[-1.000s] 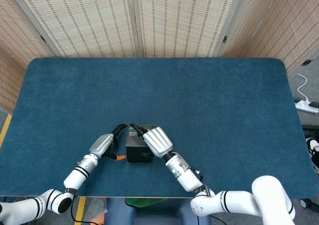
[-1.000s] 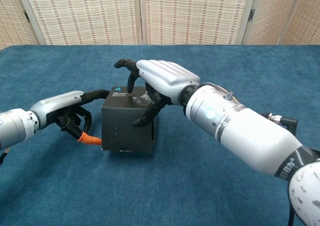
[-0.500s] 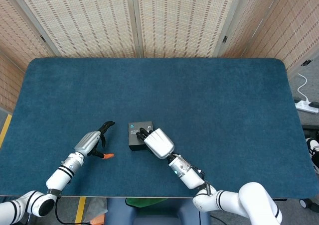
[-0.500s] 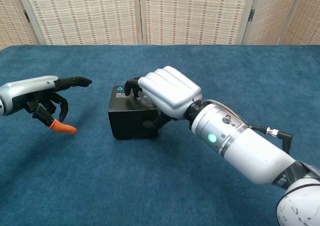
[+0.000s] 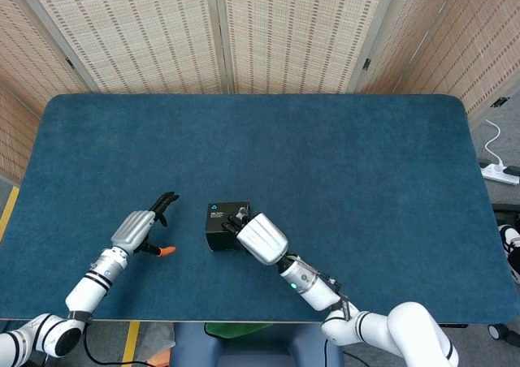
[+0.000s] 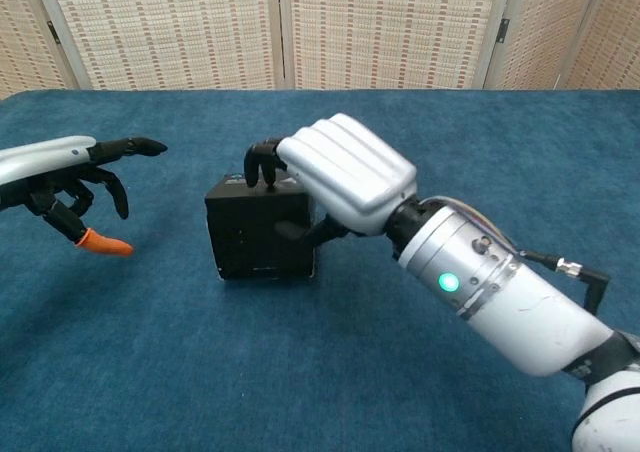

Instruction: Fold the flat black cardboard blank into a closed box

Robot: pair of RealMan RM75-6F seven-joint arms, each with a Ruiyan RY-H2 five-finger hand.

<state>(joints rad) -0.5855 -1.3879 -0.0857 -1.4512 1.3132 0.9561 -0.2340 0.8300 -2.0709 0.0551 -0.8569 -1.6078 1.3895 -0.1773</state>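
Note:
A small black box (image 5: 221, 224) (image 6: 257, 234), folded up with a blue mark on its lid, stands on the blue table near the front edge. My right hand (image 5: 259, 237) (image 6: 345, 173) rests on the box's top, its dark fingers (image 6: 262, 160) curled over the lid and its thumb against the front side. My left hand (image 5: 139, 230) (image 6: 68, 180) hovers apart from the box, to its left, fingers loosely spread and holding nothing; its thumb has an orange tip (image 6: 103, 243).
The blue felt table (image 5: 325, 164) stretches far behind and to both sides of the box. Woven folding screens (image 5: 219, 26) stand behind the table. A white power strip (image 5: 502, 172) lies on the floor at the right.
My left hand has let go of the box's left side and drawn back to the left. My right hand has stayed on top of the box.

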